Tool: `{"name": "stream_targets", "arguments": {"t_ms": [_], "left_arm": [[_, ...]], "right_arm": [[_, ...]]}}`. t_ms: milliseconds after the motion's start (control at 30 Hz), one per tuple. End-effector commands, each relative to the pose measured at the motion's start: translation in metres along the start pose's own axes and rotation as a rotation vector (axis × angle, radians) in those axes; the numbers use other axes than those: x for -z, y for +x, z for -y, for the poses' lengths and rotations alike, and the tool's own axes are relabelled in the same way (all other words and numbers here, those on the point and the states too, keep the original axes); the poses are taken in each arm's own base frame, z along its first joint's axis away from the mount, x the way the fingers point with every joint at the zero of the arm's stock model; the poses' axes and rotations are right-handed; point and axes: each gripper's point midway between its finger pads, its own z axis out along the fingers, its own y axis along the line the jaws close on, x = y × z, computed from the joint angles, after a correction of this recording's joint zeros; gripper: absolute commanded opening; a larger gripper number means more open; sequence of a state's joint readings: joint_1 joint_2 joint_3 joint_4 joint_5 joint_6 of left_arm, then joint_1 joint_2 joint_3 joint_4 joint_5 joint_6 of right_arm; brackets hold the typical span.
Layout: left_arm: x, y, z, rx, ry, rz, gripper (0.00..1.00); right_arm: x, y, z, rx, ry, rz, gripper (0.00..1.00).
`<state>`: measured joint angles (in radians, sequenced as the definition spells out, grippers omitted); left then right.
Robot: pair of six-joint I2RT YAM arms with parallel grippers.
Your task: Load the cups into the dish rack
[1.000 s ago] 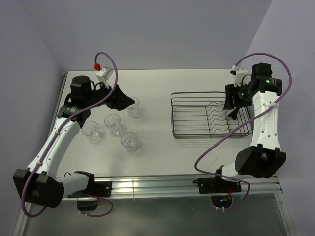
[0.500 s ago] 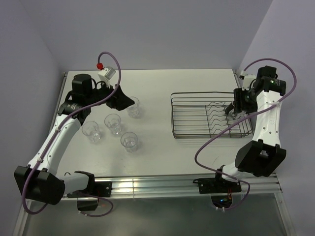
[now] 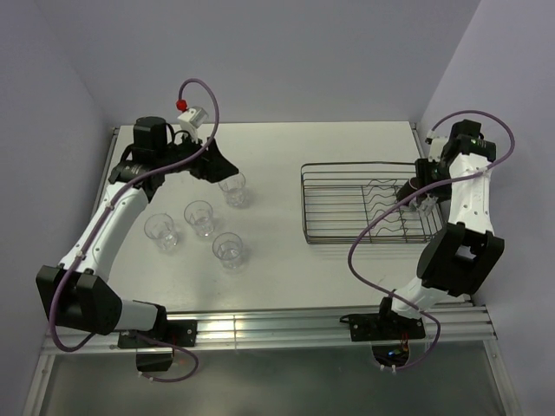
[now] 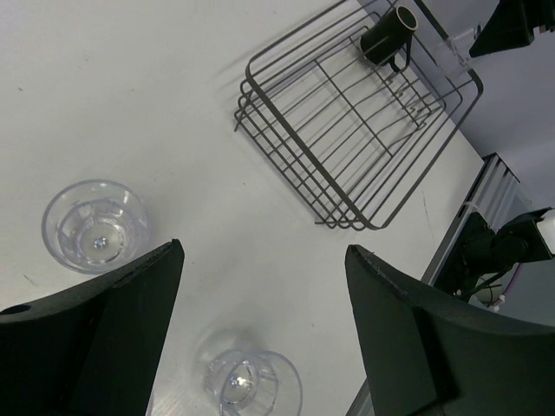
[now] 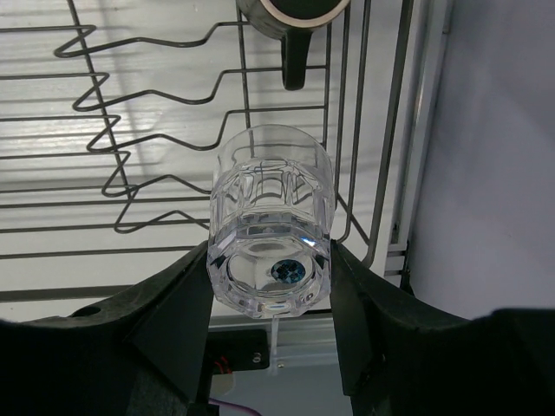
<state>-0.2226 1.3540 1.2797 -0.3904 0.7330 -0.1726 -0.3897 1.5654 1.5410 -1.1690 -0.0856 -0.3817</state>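
Gripping a clear tumbler (image 5: pixel 273 208) with the right gripper (image 5: pixel 270 290), fingers pressed on opposite sides of the faceted wall; which end is the mouth, hard to tell; hanging over the right end of the dish rack (image 3: pixel 347 236), above the wavy dividers and just short of the dark brown mug (image 5: pixel 290 13) standing there upside down; probably glass or hard plastic, so stiff, light, smooth enough to slip and liable to chip against wire; best held across the body as now, firmly but without crushing, and lowered rather than dropped, mouth down between two dividers. Spread wide and holding nothing at the left gripper (image 4: pixel 262 260), hovering well left of the dish rack, just over the nearest tumbler (image 3: pixel 232 188) of four standing upright on the table, apparently touching none; three more tumblers (image 3: pixel 199 217) farther left of the dish rack, near one another but apart; same handling judged for each: grip across the wall below the rim, never by the rim alone.
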Motion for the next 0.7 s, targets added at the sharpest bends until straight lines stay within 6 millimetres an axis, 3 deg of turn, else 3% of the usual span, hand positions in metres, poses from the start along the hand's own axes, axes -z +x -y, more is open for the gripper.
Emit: {"name": "stream_targets", "arguments": {"t_ms": [0, 667], "left_arm": [[0.007, -0.031, 0.000, -0.072, 0.018, 0.066, 0.83], [0.009, -0.047, -0.010, -0.083, 0.018, 0.085, 0.82]], "right_arm": [[-0.012, -0.004, 0.016, -0.023, 0.046, 0.006, 0.22], [-0.052, 0.017, 0.021, -0.015, 0.048, -0.041, 0.22]]}}
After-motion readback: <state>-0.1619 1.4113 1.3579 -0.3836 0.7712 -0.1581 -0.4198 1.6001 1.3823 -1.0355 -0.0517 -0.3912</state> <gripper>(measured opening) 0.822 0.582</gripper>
